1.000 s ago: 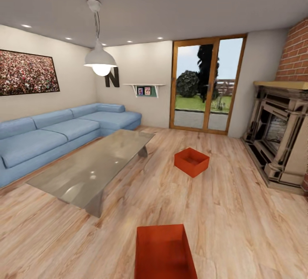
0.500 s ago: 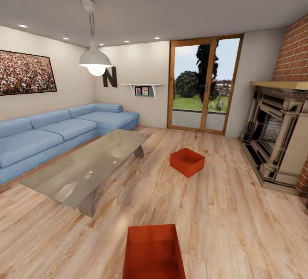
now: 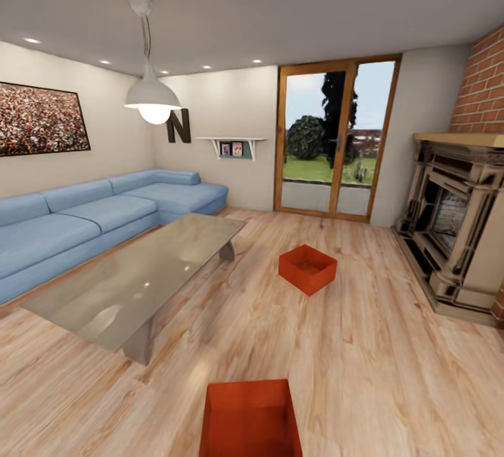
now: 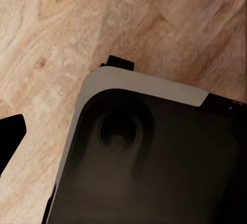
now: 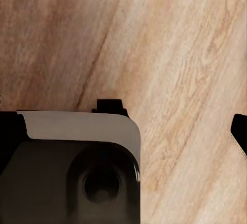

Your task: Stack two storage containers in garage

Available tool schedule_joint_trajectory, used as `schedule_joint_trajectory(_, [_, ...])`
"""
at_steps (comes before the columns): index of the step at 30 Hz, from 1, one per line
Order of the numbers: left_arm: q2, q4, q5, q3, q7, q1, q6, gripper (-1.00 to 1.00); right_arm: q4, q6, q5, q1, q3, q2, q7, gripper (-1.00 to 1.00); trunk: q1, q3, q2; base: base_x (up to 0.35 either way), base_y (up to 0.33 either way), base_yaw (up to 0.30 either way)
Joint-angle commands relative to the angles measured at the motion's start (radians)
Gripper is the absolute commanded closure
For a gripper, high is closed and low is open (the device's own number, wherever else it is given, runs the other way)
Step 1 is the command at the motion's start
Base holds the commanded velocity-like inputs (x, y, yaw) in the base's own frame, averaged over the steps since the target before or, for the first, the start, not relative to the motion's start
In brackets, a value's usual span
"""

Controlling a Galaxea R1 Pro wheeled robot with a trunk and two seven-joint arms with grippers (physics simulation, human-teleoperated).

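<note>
The view has slid a little, so the robot is rolling up to the near red-orange open box (image 3: pixel 250 418). The far red-orange box (image 3: pixel 307 269) waits on the light wood floor (image 3: pixel 378 359). I cannot tell if either arm's jaws are spread.

sofa (image 3: pixel 84 222) left, fireplace (image 3: pixel 455 226) right

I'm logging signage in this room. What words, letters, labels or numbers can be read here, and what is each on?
"N": a large dark letter mounted on the back wall, behind the pendant lamp.
Small pictures on the wall shelf: too small to read.
Storage containers: no markings visible.
</note>
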Motion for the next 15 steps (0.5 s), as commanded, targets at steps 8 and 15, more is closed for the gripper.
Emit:
schedule_joint_trajectory(8, [0.001,0.000,0.000,0.007,0.000,0.000,-0.002,-1.00,0.003,-0.005,-0.009,-0.001,0.009,-0.001,-0.001,-1.00,0.001,-0.001,0.000,0.303,0.000,0.000])
schedule_joint_trajectory(15, [0.000,-0.002,0.000,0.007,0.001,0.000,-0.003,-1.00,0.003,-0.006,-0.009,-0.001,0.009,-0.001,-0.001,-1.00,0.001,-0.001,0.000,0.070,0.000,0.000])
